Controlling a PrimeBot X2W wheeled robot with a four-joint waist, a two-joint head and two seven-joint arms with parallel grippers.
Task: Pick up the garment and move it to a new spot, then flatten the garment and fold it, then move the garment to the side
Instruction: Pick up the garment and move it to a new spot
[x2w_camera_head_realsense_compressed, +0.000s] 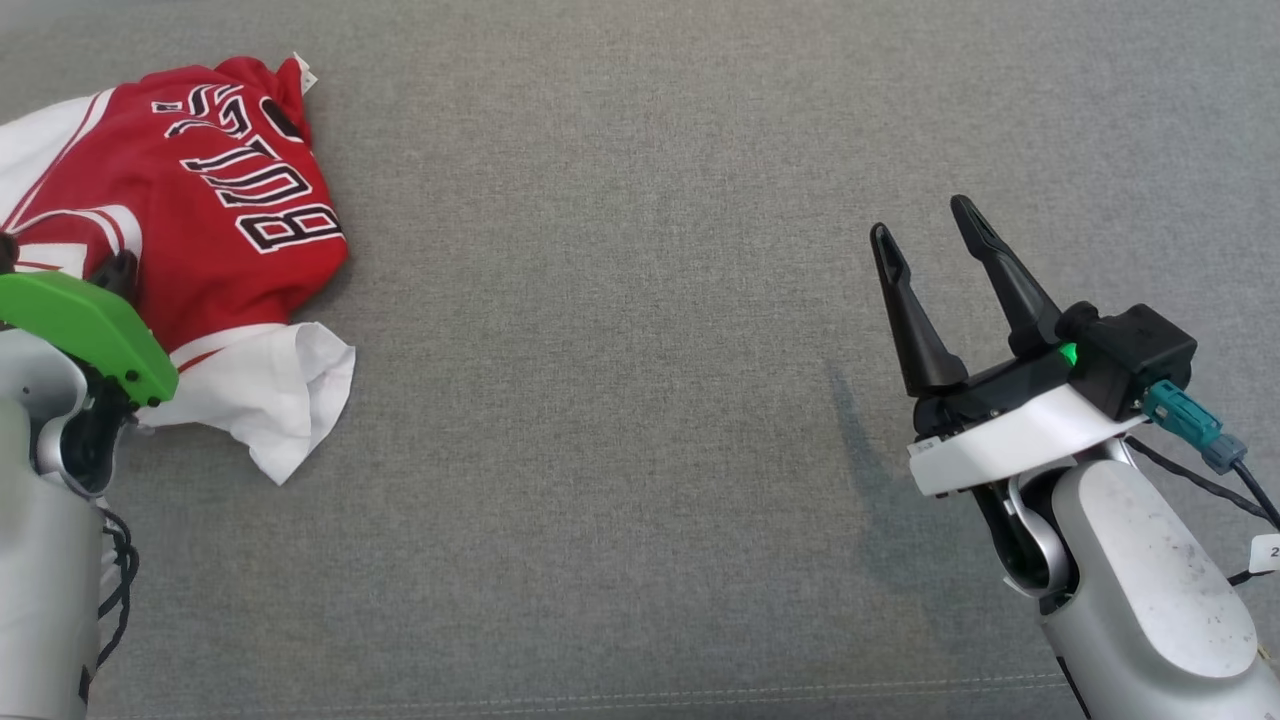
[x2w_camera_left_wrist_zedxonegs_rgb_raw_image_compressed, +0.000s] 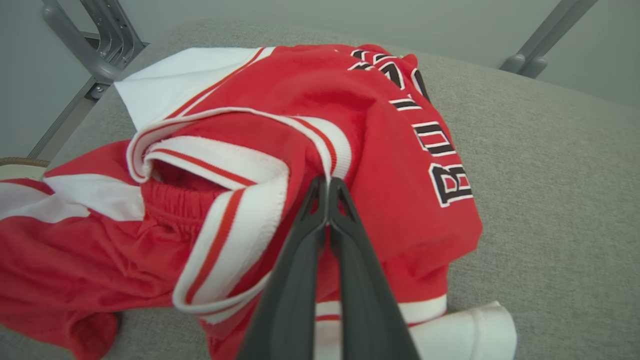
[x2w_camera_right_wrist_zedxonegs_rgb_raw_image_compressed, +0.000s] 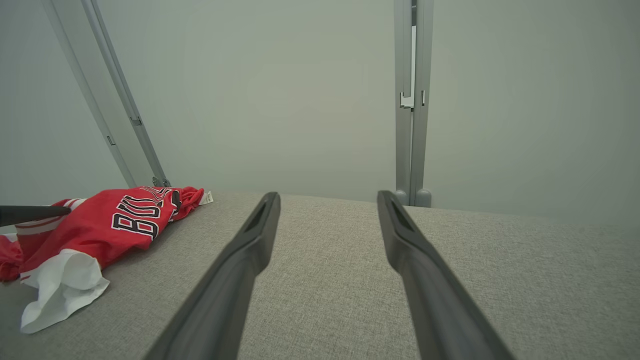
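On the padded surface (x2w_camera_head_realsense_compressed: 640, 450) the garment (x2w_camera_head_realsense_compressed: 210, 200) lies in a heap at about ten o'clock of the head view. The left gripper (x2w_camera_left_wrist_zedxonegs_rgb_raw_image_compressed: 327, 189) is at nine o'clock, over the near side of the garment, with its tips pressed together on a fold of it. The right gripper (x2w_camera_head_realsense_compressed: 921, 218) is at three o'clock, well apart from the garment. Behind the surface, in the right wrist view, an upright post (x2w_camera_right_wrist_zedxonegs_rgb_raw_image_compressed: 411, 100) stands at one o'clock and a leaning post (x2w_camera_right_wrist_zedxonegs_rgb_raw_image_compressed: 117, 120) at ten o'clock, behind the garment.
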